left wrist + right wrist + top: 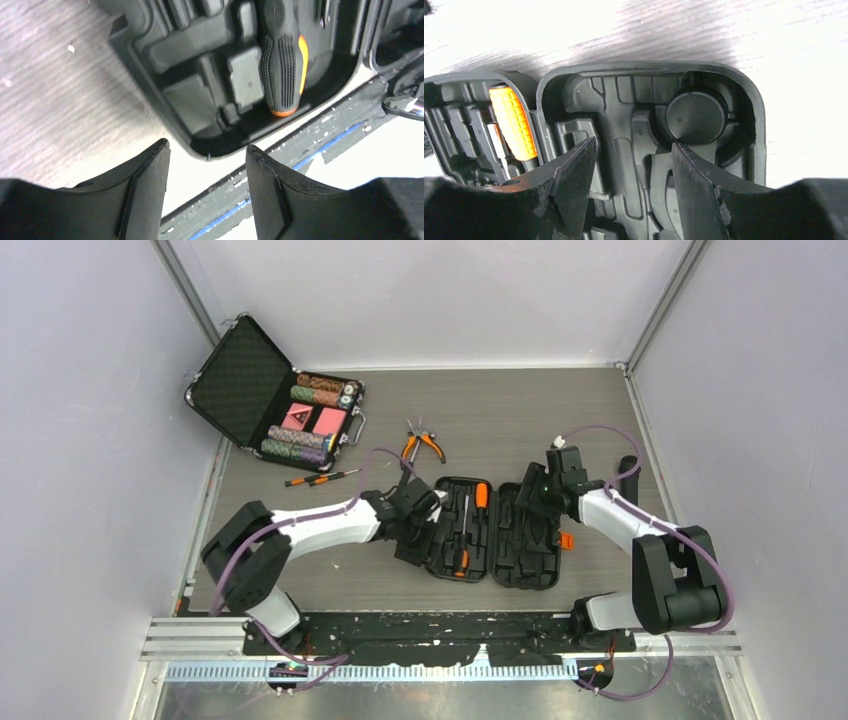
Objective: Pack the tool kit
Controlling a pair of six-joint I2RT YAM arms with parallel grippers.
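Black tool kit (528,552) open | left end effector (206,149) beside its corner, apart | right end effector (634,145) above it, apart

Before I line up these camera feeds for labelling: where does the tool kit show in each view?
Top external: the tool kit lies open at the centre of the table.
Left wrist: a corner of the tool kit fills the upper middle, with a screwdriver handle inside.
Right wrist: the tool kit spans the middle, its empty half central.
Shared landmark: the wood-grain table.
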